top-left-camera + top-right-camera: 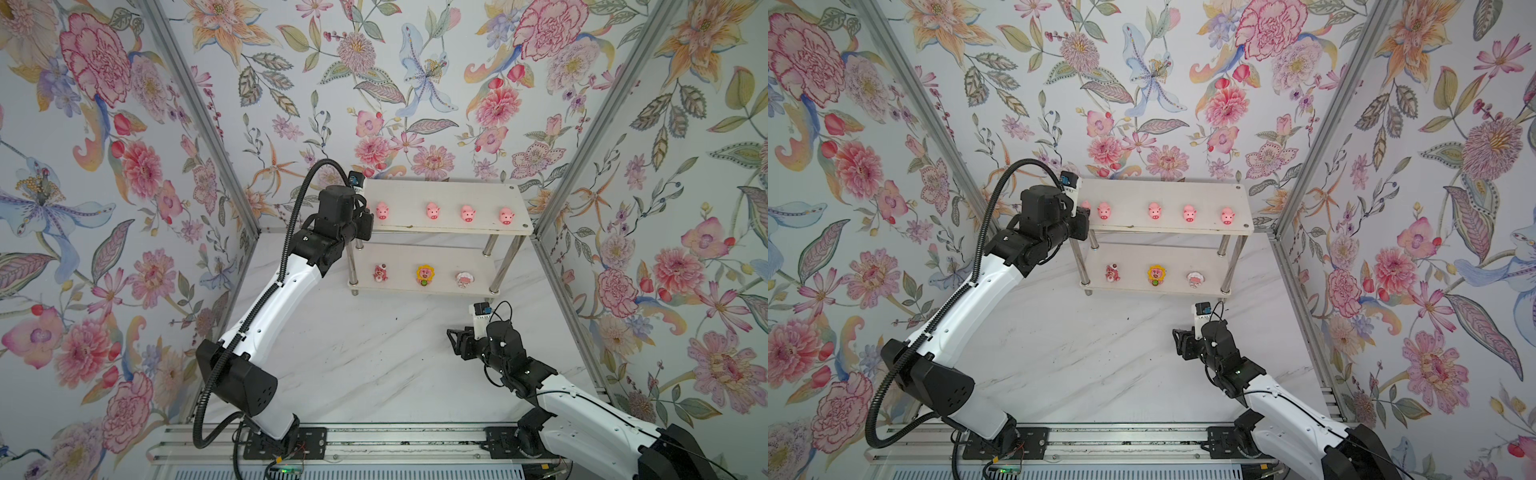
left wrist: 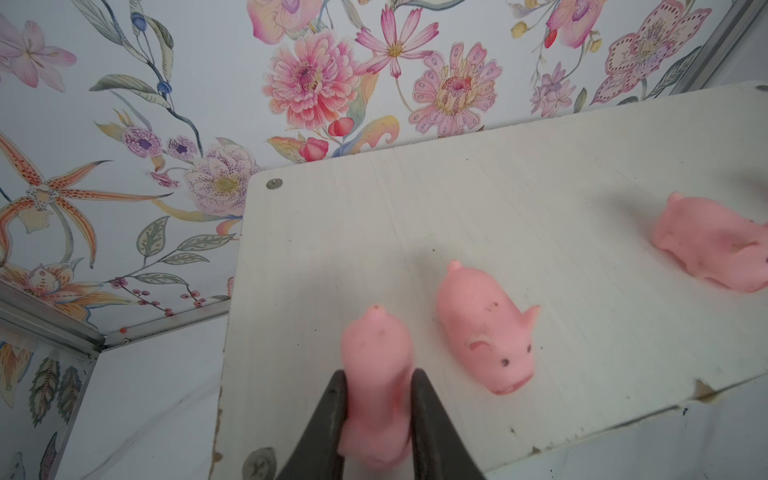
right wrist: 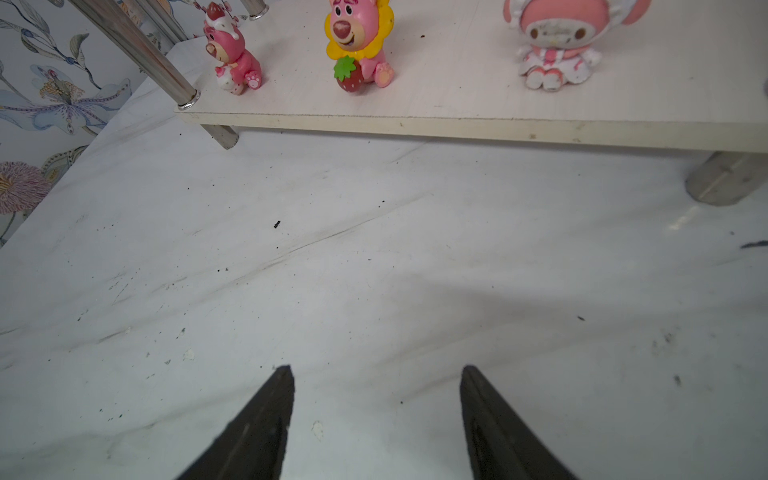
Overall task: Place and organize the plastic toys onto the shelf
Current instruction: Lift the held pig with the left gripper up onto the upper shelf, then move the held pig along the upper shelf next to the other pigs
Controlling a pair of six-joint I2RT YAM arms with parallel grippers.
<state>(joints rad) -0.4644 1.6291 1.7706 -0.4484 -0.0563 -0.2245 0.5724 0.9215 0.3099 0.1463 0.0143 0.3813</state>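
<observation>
Nearest you, your right gripper is hanging over the table, jaws spread and empty. Beyond it, the shelf is carrying three figures along its lower tier: the red-pink bear, the yellow-petalled one and the pink-and-white one. On the upper tier four pigs are standing in a row, and your left gripper is pinching the fifth pig at that tier's left end, near the front-left corner, just beside the nearest pig. You are likely placing the last toy; next you are needing to seat it, open, and back away without nudging that pig.
</observation>
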